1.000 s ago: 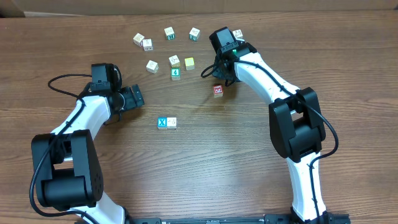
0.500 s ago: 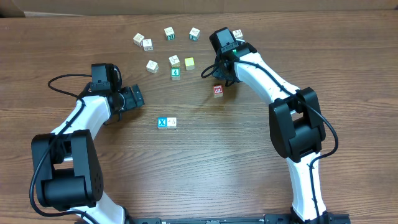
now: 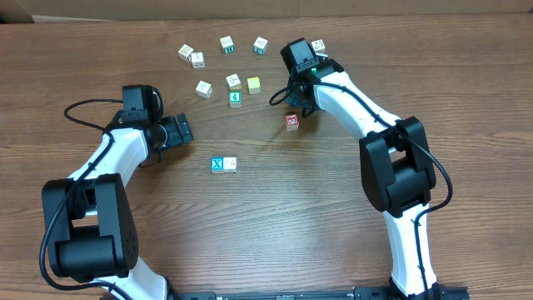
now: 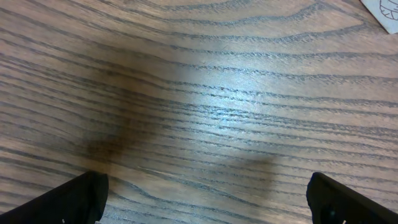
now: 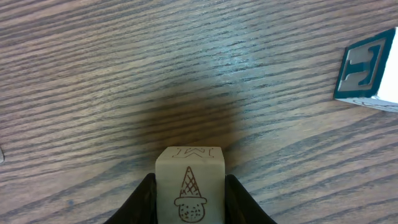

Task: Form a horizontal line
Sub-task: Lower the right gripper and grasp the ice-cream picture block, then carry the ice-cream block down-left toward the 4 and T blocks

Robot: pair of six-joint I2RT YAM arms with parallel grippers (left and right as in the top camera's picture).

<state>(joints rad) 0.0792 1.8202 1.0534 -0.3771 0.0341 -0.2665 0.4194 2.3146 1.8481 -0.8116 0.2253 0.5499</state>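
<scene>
A bright blue cube with a white X (image 3: 217, 164) lies mid-table, and a pale cream cube (image 3: 231, 163) touches its right side. A teal cube with a 4 (image 3: 235, 98) lies farther back among other cubes. My right gripper (image 3: 299, 98) is shut on a cream cube (image 5: 189, 185) that shows an ice-cream cone drawing and a W. It holds the cube low over the wood, just behind the red-faced cube (image 3: 291, 122). The held cube is hidden in the overhead view. My left gripper (image 3: 179, 131) is open and empty, left of the X cube. Its view shows only bare wood between its fingertips (image 4: 81, 196).
The yellow-green cube (image 3: 253, 84) and several cream cubes (image 3: 204, 88) are scattered along the back of the table. A cube with a teal-bordered letter face (image 5: 365, 73) lies ahead and to the right of my right gripper (image 5: 189, 202). A cream corner (image 4: 384, 12) shows at the left wrist view's top right.
</scene>
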